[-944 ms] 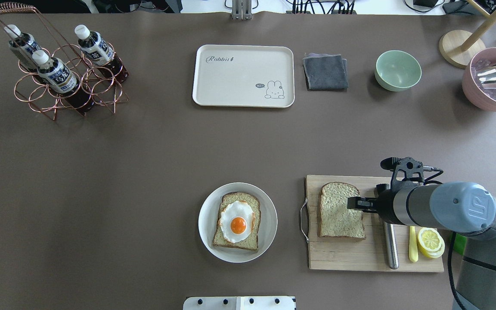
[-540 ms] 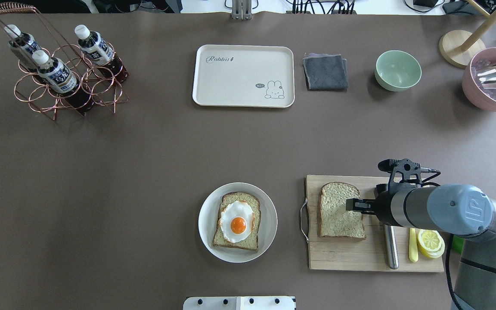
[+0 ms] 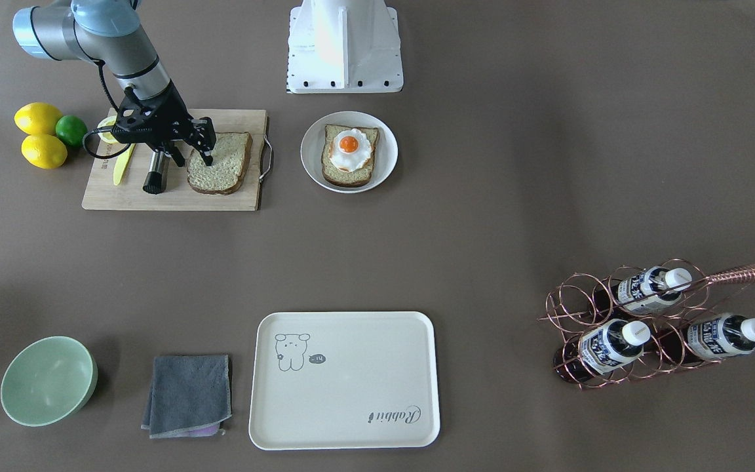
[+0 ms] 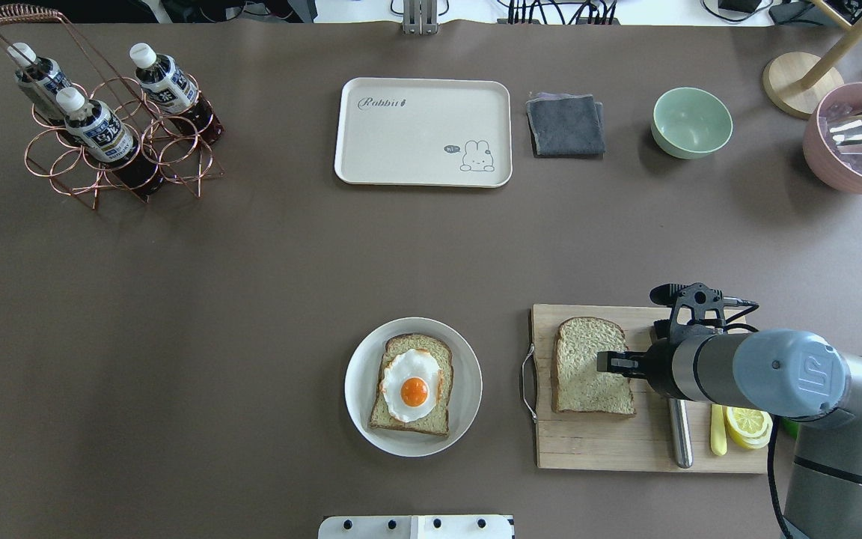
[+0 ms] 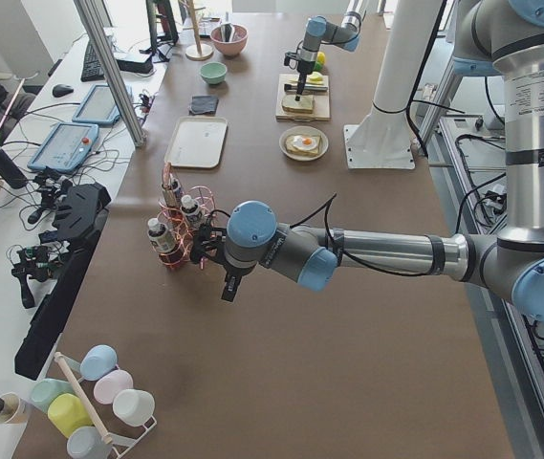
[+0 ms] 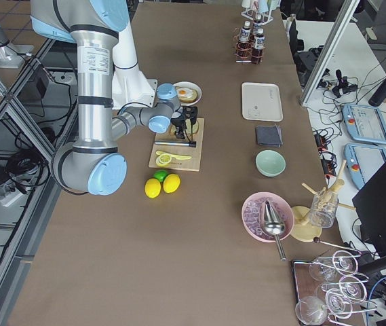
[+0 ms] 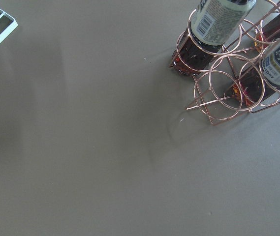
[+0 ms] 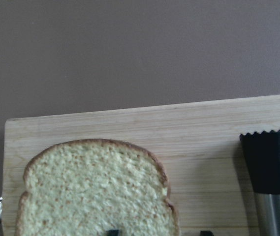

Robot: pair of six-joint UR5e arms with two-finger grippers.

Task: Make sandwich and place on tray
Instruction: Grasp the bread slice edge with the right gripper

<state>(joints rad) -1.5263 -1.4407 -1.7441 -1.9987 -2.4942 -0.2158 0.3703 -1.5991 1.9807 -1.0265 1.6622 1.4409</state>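
Note:
A white plate holds one bread slice topped with a fried egg. The second bread slice lies bare on the wooden cutting board. My right gripper is open, its two fingers straddling that slice's right edge; the right wrist view shows both tips on either side of the crust. The cream tray sits at the far middle with nothing on it. My left gripper hangs beside the bottle rack; I cannot tell whether it is open or shut.
On the board behind the bread lie a steel rod with a black ribbed end, a yellow utensil and a lemon slice. Whole lemons and a lime sit beside the board. A grey cloth, green bowl, pink bowl and copper bottle rack stand at the back.
My right gripper has crept a little left and nearer over the bread slice's right edge. Bread, plate and tray have not moved.

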